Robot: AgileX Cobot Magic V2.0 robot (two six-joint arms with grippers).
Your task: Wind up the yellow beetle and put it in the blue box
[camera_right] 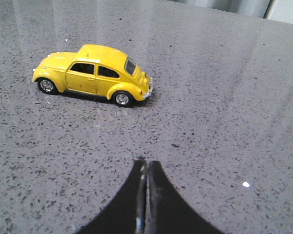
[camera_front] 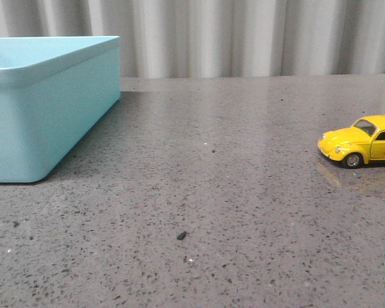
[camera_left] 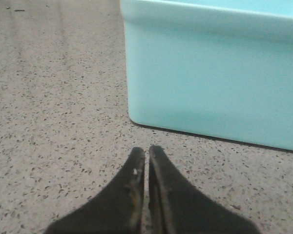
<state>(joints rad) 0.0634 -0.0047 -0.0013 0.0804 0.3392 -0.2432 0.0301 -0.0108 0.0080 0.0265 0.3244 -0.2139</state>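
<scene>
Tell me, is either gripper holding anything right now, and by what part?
Nothing is held. The left gripper and the right gripper are shut and empty; the yellow beetle sits untouched.

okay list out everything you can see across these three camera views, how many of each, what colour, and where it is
yellow beetle: one, glossy yellow with dark windows and silver hubcaps, standing on its wheels at the right edge of the front view, partly cut off, nose pointing left toward the box; not held.
blue box: one, pale turquoise, on the far left of the table, apart from the car; inside not visible.
table: one, grey speckled stone-like top, under both things.
curtain: one, grey pleated, behind the table.
left gripper: one, black, fingers shut on nothing, just short of the box's corner.
right gripper: one, black, fingers shut on nothing, short of the car.
</scene>
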